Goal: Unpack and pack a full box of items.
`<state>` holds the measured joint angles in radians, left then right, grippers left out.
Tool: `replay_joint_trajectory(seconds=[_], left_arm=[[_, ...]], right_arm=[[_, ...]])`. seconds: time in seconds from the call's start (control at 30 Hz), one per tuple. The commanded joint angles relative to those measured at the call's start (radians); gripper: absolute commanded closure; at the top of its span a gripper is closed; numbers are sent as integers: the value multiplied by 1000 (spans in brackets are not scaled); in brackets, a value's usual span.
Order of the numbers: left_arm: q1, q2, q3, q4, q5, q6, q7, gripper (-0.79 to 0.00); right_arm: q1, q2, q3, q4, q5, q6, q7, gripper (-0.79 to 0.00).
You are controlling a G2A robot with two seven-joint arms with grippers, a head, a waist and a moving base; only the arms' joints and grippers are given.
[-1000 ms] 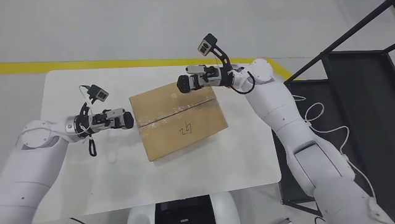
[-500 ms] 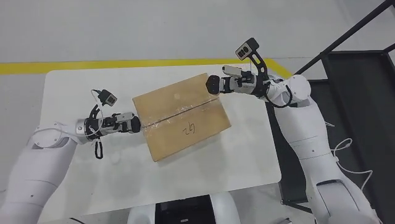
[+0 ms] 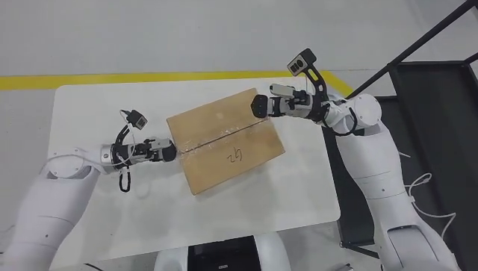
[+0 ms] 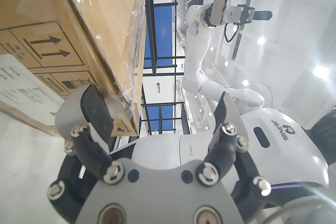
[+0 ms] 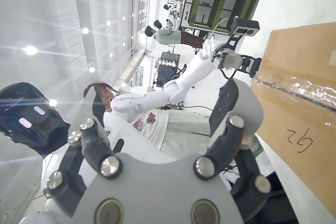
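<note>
Box (image 3: 228,145) taped shut on white table (image 3: 97,107), contents hidden

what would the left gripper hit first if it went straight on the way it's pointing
The cardboard box: the left gripper, open, points at its end wall near the taped seam. One finger pad looks to be right at that edge, though contact is hard to judge.

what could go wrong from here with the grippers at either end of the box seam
The left gripper is open with one pad on crinkled tape at the box edge; it may slip off.
The right gripper is open at the other end of the seam, holding nothing; a push from either could skid or twist the box on the table.
</note>
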<state>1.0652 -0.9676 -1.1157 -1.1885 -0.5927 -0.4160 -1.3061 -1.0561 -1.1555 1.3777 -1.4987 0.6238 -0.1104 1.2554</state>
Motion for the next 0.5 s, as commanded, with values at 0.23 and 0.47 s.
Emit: replay_joint_trajectory(seconds=[0.23, 0.47], left_arm=[[21, 5, -35, -25, -1, -4, 21, -785], [77, 32, -143, -77, -8, 9, 31, -785]], right_arm=[[1, 0, -15, -12, 37, -12, -16, -785], [-20, 1, 33, -3, 71, -189, -65, -785]])
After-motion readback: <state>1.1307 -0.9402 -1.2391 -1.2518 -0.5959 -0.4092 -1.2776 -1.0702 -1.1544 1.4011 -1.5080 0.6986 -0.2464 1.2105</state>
